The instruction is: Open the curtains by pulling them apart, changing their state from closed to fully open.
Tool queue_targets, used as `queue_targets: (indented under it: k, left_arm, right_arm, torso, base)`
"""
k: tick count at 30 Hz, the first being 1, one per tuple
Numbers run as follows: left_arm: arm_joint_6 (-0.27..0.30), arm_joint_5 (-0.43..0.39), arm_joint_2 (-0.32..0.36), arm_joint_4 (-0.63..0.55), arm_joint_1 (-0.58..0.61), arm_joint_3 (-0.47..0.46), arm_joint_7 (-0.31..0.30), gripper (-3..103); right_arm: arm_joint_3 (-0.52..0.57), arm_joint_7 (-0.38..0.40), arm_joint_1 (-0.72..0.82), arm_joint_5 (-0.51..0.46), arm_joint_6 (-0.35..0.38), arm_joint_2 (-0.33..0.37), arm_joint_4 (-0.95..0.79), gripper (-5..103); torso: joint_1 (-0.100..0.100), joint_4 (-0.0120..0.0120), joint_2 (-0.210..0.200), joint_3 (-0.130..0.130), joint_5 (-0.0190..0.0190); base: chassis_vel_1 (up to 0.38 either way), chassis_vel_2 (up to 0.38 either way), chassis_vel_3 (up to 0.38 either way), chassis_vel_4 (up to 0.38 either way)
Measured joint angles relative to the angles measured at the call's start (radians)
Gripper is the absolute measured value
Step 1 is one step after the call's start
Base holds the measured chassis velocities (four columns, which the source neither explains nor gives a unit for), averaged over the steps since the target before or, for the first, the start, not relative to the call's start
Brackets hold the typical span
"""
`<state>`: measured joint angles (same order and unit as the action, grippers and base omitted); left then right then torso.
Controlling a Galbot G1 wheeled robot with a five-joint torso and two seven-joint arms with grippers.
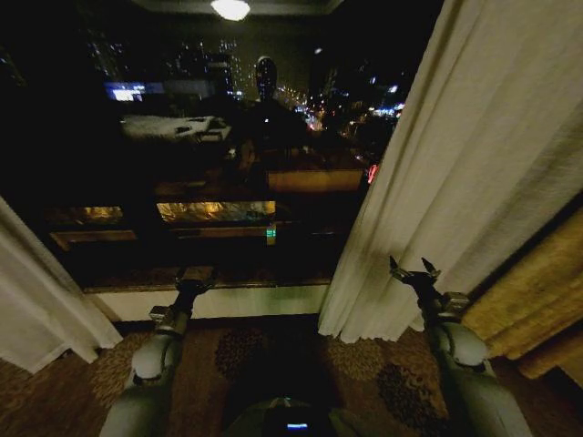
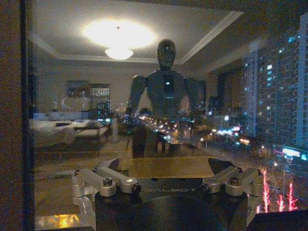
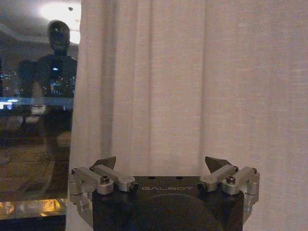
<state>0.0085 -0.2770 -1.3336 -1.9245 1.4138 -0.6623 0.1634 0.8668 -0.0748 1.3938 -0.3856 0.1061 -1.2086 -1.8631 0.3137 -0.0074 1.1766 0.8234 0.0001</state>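
Two sheer cream panels, the curtains, hang well apart in the head view: the left panel [image 1: 36,300] is drawn to the left edge, and the right panel [image 1: 437,173] falls from the upper right down to the patterned carpet [image 1: 246,355]. Between them lies the dark window [image 1: 228,137], with city lights and a reflected ceiling lamp in the glass. A golden-yellow drape [image 1: 537,300] hangs just beyond the right panel. The left pincer [image 1: 196,276] is raised before the window sill, near the middle of the gap and away from either panel. The right pincer [image 1: 414,269] stands with its fingers apart, just in front of the lower part of the right panel; whether it touches the cloth cannot be told.

In the left wrist view, the left pincer [image 2: 169,169] faces the bare glass [image 2: 269,96], its fingers spread wide with nothing between them. The glass shows the robot's own reflection [image 2: 166,86], the lit room behind it and towers outside.

In the right wrist view, the right pincer [image 3: 163,166] has its fingers [image 3: 108,162] apart and holds nothing. The pleated right panel [image 3: 202,82] hangs directly ahead of it, close, and the window [image 3: 36,120] shows beside the panel's edge.
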Motion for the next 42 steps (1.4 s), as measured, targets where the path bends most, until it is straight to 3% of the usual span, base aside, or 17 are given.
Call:
queue_targets:
  k: [17, 22, 27, 42]
  left_arm:
    - [-0.021, -0.01, 0.001, 0.002, 0.004, -0.007, -0.005, 100]
    - [-0.021, -0.013, 0.002, -0.004, 0.01, -0.016, -0.007, 100]
    - [-0.01, -0.025, 0.003, -0.029, 0.016, -0.027, -0.024, 100]
    - [0.015, -0.03, 0.0, -0.067, 0.042, -0.056, -0.036, 100]
  right_arm:
    - [-0.011, -0.026, -0.002, -0.021, -0.001, 0.022, 0.008, 100]
    - [-0.038, -0.054, -0.015, -0.135, 0.047, 0.053, 0.006, 100]
    - [-0.102, -0.026, -0.092, -0.18, 0.088, 0.075, 0.06, 100]
    - [-0.2, 0.033, -0.335, -0.19, 0.075, 0.076, 0.292, 100]
  torso:
    - [0.0, 0.0, 0.0, 0.0, 0.0]
    - [0.0, -0.0001, 0.0, 0.0, 0.0]
    - [0.0, 0.0, 0.0, 0.0, 0.0001]
    - [0.0, -0.0001, 0.0, 0.0, 0.0]
  base:
    - [0.0, 0.0, 0.0, 0.0]
    - [0.0, 0.0, 0.0, 0.0]
    - [0.0, 0.0, 0.0, 0.0]
    - [0.0, 0.0, 0.0, 0.0]
